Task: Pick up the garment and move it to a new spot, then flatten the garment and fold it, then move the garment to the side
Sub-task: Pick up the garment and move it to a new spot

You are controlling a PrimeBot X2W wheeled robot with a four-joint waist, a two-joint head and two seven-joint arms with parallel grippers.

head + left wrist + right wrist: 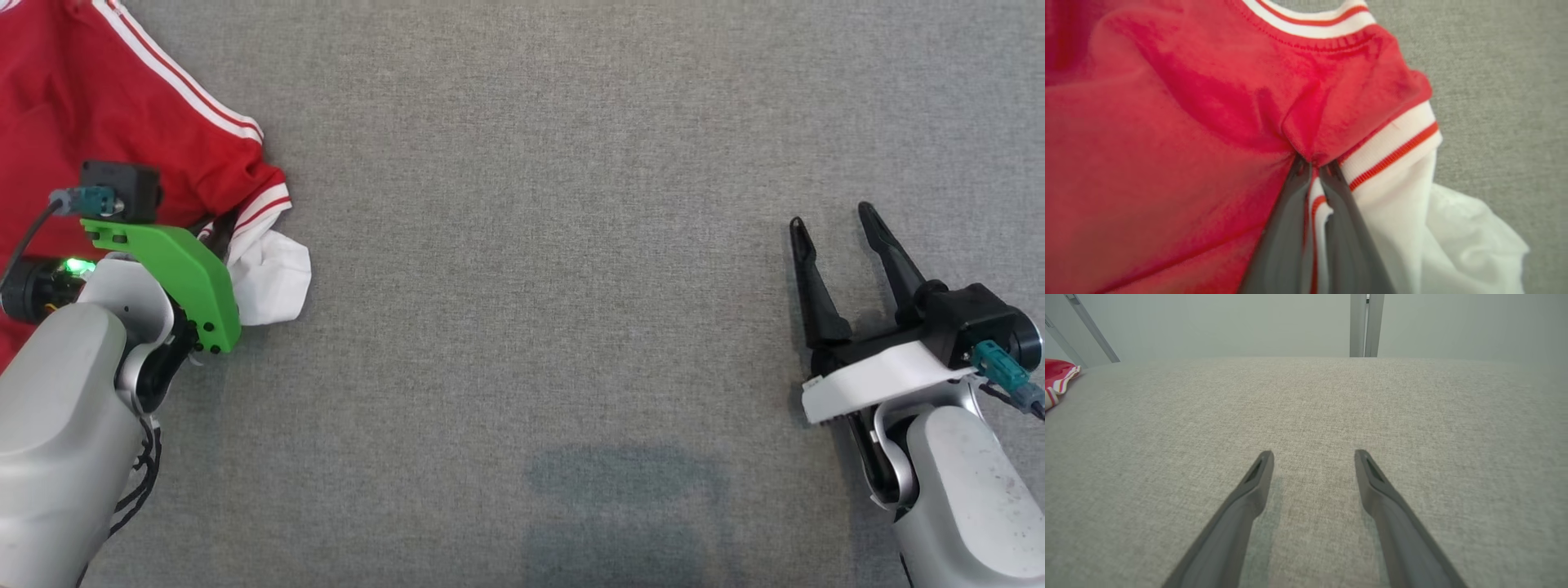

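1. The garment point(122, 106), a red jersey with white stripes along the shoulder, lies bunched at the far-left corner of the grey table point(539, 245) and runs off the head view's top and left edges.
2. The left gripper point(1316, 163) is pinched together on a fold of the red cloth, just beside the striped sleeve cuff point(1392, 151). The cloth puckers to a peak at the tips, and a strip of the cuff's edge runs down between the two fingers.
3. The right gripper point(831, 216) hangs over the table's right side with its fingers spread apart and nothing between them, well apart from the garment.
4. The coming move turns on one relation. The bare middle of the table lies to the right of the pinched point, so a carry to a new spot would likely draw the cloth rightward. The left arm is much the nearer arm, and it already has the hold.
5. Too much of the jersey is cut off to tell its long axis. It may run along the table's left edge.
6. The red cloth looks like a soft, limp knit, and the cuff is ribbed in white with a red line. A thin white layer point(273, 282) spills out from under the cuff onto the table in loose, rounded folds.
7. The table's cover is a coarse grey weave. Judging by that texture, trailing cloth would probably drag on it rather than slide.
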